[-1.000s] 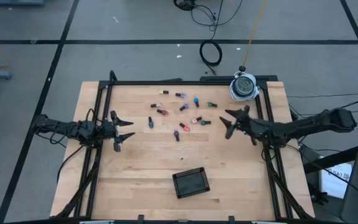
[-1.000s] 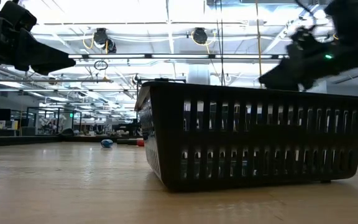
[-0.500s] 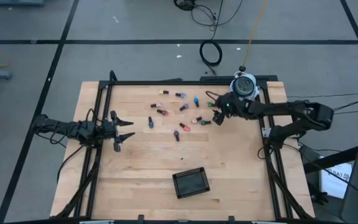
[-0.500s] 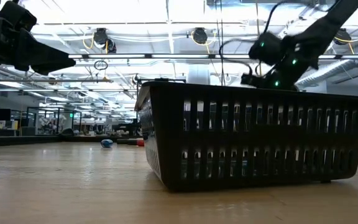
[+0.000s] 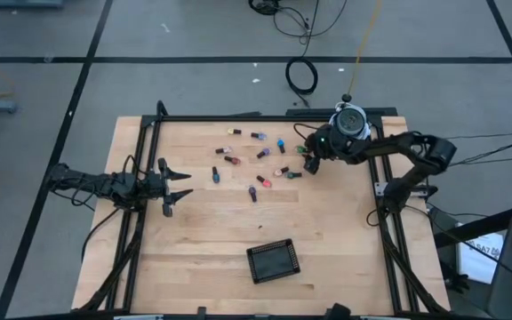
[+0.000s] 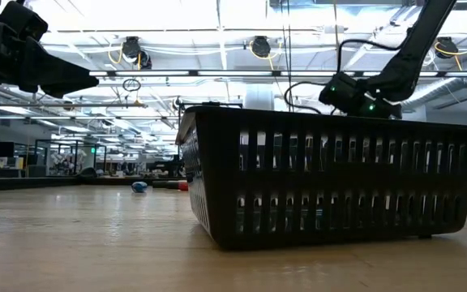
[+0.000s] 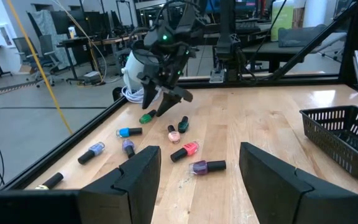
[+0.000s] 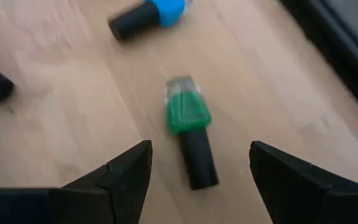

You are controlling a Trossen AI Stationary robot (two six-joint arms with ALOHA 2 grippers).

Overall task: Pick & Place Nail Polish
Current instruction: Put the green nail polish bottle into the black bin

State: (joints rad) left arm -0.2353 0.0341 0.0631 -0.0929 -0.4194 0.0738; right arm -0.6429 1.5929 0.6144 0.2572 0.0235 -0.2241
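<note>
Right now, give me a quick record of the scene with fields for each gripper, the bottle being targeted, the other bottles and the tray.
right gripper: open, above the green bottle, not touching it
green bottle: lying on its side on the table, near the far right corner
left gripper: open, empty, waiting over the table's left side
other bottles: scattered lying across the far half of the table
blue bottle: lying beside the green one
black tray: near the front edge, no bottles seen in it
</note>
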